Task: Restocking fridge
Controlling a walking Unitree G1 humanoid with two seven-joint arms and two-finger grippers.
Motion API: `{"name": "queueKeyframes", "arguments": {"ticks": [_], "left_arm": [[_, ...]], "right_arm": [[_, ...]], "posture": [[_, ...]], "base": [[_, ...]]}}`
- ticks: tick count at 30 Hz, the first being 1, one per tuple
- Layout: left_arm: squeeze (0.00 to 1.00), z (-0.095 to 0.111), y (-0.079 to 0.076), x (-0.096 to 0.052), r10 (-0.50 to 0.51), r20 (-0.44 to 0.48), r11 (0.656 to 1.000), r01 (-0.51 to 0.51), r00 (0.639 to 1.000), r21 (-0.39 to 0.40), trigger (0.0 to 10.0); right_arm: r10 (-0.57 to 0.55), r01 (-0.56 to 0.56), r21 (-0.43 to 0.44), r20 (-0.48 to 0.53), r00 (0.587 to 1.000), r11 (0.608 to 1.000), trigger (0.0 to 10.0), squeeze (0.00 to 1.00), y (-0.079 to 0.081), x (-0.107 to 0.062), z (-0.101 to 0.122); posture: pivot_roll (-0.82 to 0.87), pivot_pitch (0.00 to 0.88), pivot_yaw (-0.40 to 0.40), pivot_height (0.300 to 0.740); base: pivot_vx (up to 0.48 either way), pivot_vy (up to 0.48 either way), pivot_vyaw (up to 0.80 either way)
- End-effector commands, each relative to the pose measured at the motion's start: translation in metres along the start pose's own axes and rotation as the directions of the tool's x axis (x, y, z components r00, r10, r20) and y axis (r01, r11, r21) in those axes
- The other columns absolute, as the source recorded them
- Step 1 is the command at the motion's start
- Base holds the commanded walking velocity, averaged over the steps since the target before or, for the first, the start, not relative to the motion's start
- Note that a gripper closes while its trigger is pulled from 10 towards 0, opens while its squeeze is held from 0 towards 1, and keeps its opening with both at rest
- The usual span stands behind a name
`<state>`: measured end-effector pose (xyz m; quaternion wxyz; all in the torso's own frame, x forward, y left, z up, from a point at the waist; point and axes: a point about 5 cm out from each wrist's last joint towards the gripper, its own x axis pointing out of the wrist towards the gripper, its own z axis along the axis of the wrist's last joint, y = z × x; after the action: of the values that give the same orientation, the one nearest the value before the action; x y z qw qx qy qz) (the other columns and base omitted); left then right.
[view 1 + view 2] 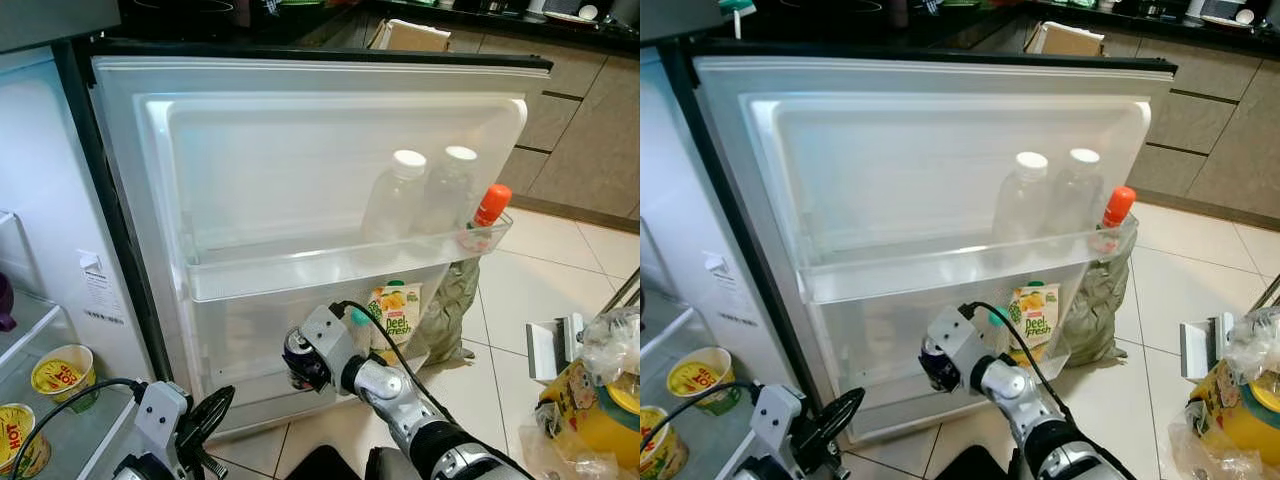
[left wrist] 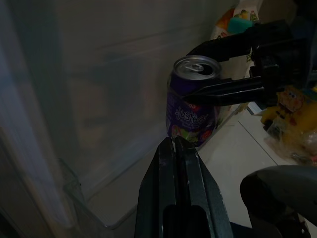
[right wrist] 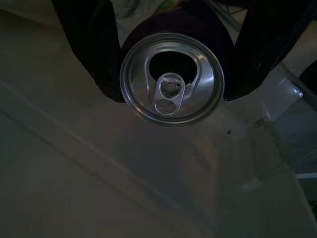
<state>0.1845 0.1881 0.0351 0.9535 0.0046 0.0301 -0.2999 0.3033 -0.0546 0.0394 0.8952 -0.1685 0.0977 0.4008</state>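
Holding a purple drink can (image 1: 299, 358) upright at the lower fridge door shelf (image 1: 250, 385), the right gripper (image 1: 303, 362) is clamped on its sides, beside the juice carton (image 1: 397, 312). Placement is underway; next it likely needs lowering, then release. The left gripper (image 2: 174, 148) hangs pinched closed, empty.

Head stereo pair looking down at open fridge door (image 1: 300, 180), both wrist views close on the purple can (image 2: 192, 99)
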Motion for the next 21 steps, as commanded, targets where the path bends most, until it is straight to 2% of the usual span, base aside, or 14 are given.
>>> {"name": "queueKeyframes", "arguments": {"ticks": [1,14,21], "left_arm": [[0.00,0.000,0.000,-0.002,-0.011,-0.014,1.000,0.011,1.000,0.004,10.0],[0.00,0.002,-0.001,0.000,-0.016,-0.013,1.000,0.016,1.000,0.001,10.0],[0.00,0.002,-0.002,0.000,-0.022,-0.013,1.000,0.022,1.000,0.000,10.0]], "right_arm": [[0.052,-0.051,0.012,-0.059,0.997,0.999,10.0,0.00,0.010,-0.003,-0.014],[0.055,-0.057,-0.010,-0.152,0.987,0.998,10.0,0.00,0.011,-0.005,-0.026],[0.066,-0.071,-0.028,-0.166,0.984,0.997,10.0,0.00,0.014,-0.007,-0.029]], "posture": [[0.10,0.035,-0.108,0.331],[0.10,0.036,-0.111,0.331],[0.10,0.040,-0.108,0.331]], "base": [[0.000,0.000,0.00],[0.000,0.000,0.00],[0.000,0.000,0.00]]}}
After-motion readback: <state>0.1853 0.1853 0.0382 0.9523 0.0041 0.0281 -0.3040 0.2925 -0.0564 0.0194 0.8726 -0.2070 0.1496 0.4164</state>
